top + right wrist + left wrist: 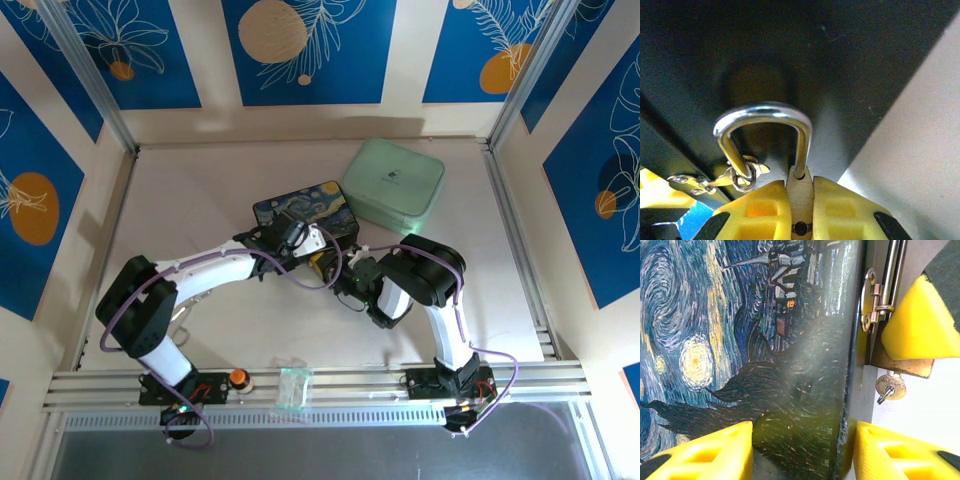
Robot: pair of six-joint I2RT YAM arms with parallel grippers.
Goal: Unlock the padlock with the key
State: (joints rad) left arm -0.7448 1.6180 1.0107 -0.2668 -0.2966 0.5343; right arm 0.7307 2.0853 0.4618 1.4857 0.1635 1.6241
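Midway between the table's (200, 200) side edges, the right gripper (801, 187) is pinching the padlock (800, 200) hanging on the box's (740, 340) clasp (871, 300), key (891, 386) dangling just under it, while the left gripper (804, 440) is clamping the box.

Pale beige worktop (200, 190) at the centre of the overhead view, evenly lit. Blue wall panels (300, 50) with white leaf drawings and orange circles enclose it at top, left and right. Metal posts (85, 70) slant at both upper corners; a metal rail (350, 380) crosses the bottom.
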